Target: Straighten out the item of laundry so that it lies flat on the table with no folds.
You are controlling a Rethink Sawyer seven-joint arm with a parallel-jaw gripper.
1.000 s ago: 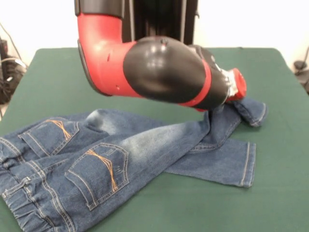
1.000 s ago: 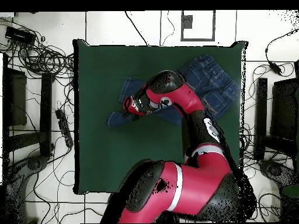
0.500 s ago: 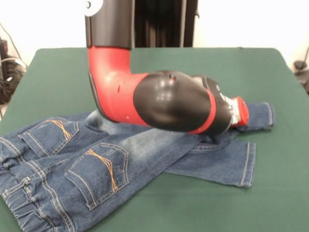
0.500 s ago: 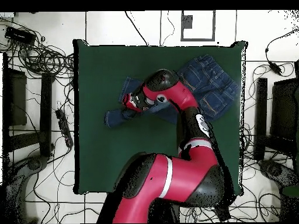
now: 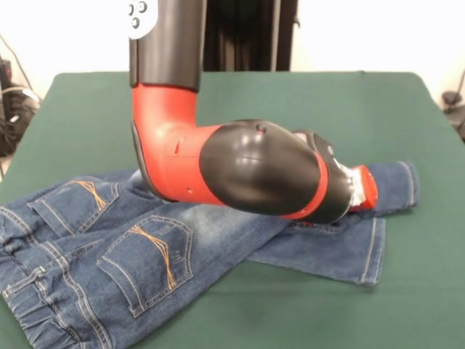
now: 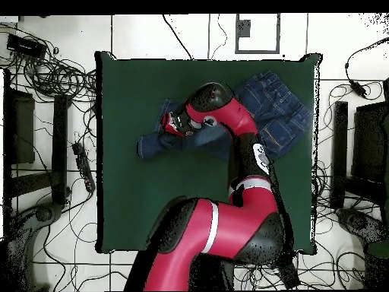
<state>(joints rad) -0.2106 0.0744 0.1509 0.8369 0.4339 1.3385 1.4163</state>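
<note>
The blue denim jeans (image 5: 145, 247) lie on the green table (image 5: 305, 109), waistband and orange-stitched pockets at the near left. Their two legs run right and overlap: one cuff (image 5: 403, 185) lies stretched beside the wrist, the other (image 5: 370, 251) nearer the camera. My gripper (image 5: 363, 193) is low over the far leg, at the cloth, mostly hidden behind the black and red forearm. In the overhead view the jeans (image 6: 277, 114) lie at the table's (image 6: 152, 190) upper right, and the gripper (image 6: 169, 125) is above the leg ends at upper middle.
The arm's bulky elbow (image 5: 254, 171) hangs low over the middle of the jeans. Cables (image 6: 53, 76) and black stands (image 6: 338, 152) lie on the floor around the table. Bare green cloth stretches behind and to the right of the jeans.
The arm has dropped lower and swung toward the camera. The far leg's cuff, bunched and raised before, now lies stretched out to the right on the table.
</note>
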